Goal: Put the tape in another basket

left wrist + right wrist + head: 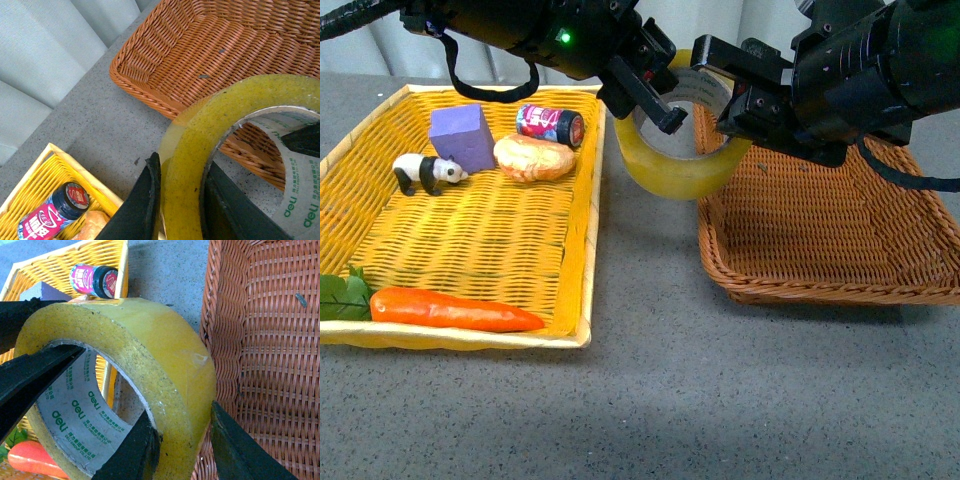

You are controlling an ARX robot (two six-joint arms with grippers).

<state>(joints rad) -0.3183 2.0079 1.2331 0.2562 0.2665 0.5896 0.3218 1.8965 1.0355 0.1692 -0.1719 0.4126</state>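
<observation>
The yellow tape roll hangs in the air over the gap between the two baskets, at the brown basket's far-left corner. My left gripper is shut on the roll's left wall and my right gripper is shut on its right wall. In the left wrist view the tape sits between the black fingers. In the right wrist view the tape with its white printed core is pinched by the fingers. The brown wicker basket lies on the right and holds nothing I can see.
The bright yellow basket on the left holds a purple block, a toy panda, a bread roll, a small bottle and a carrot. Grey table in front.
</observation>
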